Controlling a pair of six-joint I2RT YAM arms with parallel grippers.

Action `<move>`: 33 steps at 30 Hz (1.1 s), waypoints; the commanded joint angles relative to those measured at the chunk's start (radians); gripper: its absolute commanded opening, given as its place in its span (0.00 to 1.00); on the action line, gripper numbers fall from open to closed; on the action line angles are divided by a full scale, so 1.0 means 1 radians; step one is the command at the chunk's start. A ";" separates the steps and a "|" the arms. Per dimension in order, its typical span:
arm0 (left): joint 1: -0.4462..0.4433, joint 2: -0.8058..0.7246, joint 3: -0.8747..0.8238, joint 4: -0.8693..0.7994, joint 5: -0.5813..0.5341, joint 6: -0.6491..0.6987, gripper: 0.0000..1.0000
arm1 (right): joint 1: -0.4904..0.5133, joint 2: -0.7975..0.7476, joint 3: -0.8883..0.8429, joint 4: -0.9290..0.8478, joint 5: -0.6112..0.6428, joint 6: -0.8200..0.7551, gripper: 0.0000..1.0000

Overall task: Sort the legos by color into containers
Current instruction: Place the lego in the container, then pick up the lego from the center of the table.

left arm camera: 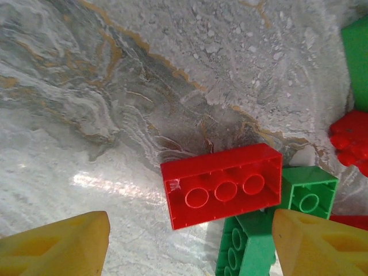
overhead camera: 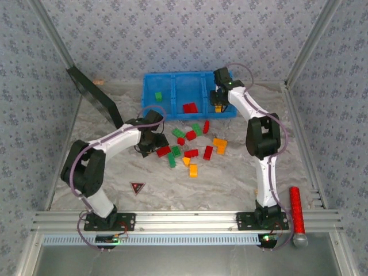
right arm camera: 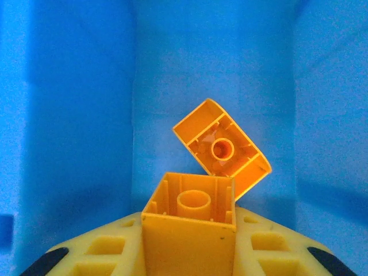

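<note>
The legos lie in a loose pile (overhead camera: 192, 148) of red, green and orange bricks on the marble table, in front of the blue bin of containers (overhead camera: 150, 96). One green brick (overhead camera: 158, 96) sits in its left compartment and two red ones (overhead camera: 190, 107) in the middle. My left gripper (overhead camera: 153, 144) hangs open over the pile's left end. An upturned red brick (left arm camera: 223, 184) lies just ahead of its fingers (left arm camera: 63, 244), beside green bricks (left arm camera: 247, 247). My right gripper (right arm camera: 190, 236) is inside the right compartment, opening around an orange brick (right arm camera: 190, 221). A second orange brick (right arm camera: 221, 150) lies on the blue floor below.
A black flat panel (overhead camera: 95, 95) leans at the back left with a tan block (overhead camera: 99, 82) behind it. A red-black triangle sticker (overhead camera: 137, 187) lies near the front left. A red cylinder (overhead camera: 296, 207) rests on the right rail. Patterned walls enclose the table.
</note>
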 commanded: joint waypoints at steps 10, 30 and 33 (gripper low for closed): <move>-0.013 0.123 0.121 -0.021 0.046 0.010 0.78 | -0.020 0.042 0.080 -0.026 -0.041 -0.046 0.44; -0.027 0.205 0.139 -0.060 0.076 0.020 0.80 | -0.024 -0.086 0.037 -0.032 -0.079 -0.060 0.58; -0.026 0.217 0.131 -0.046 0.079 0.013 0.78 | -0.024 -0.162 -0.032 -0.015 -0.078 -0.053 0.58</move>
